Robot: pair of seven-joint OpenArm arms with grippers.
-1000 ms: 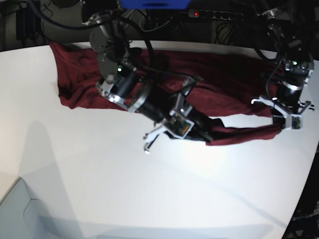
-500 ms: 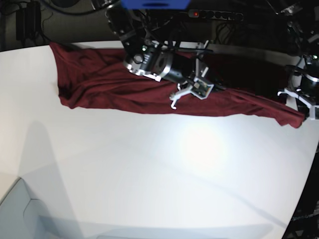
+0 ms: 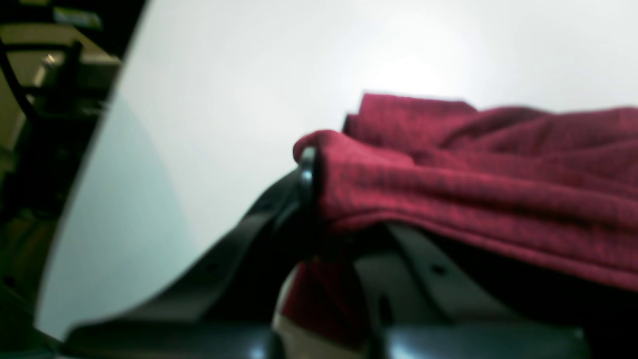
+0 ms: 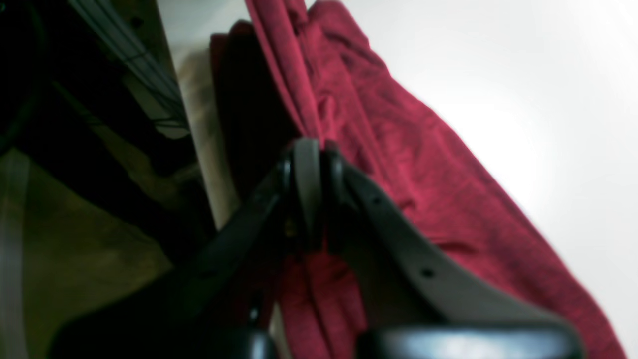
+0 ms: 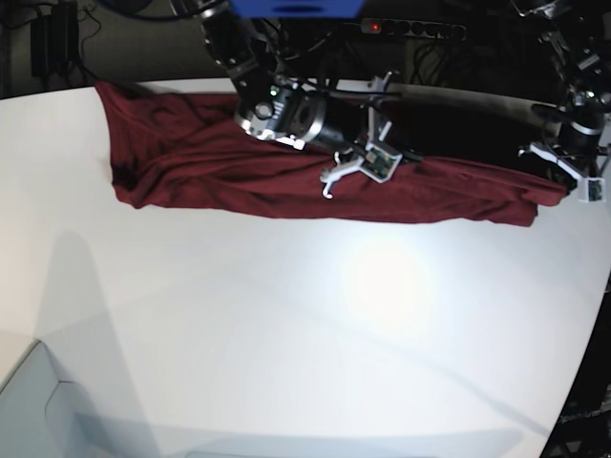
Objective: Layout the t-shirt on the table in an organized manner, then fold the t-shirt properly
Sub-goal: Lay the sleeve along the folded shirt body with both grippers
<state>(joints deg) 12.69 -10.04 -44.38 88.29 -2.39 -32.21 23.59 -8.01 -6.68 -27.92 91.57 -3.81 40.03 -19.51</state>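
The dark maroon t-shirt lies stretched in a long band along the far side of the white table. In the base view my right gripper sits at the band's middle, shut on a fold of the t-shirt; the right wrist view shows the fingertips pressed together with cloth pinched between them. At the band's right end my left gripper is shut on the t-shirt, its tips wrapped in cloth above the table.
The table's curved right edge runs close to the left arm. Behind the far edge are dark cables and a power strip. A pale bin corner sits at the front left.
Both grippers have carried the shirt back toward the far edge. The hanging loop that reached mid-table is gone, and the cloth's right end has drawn up and straightened.
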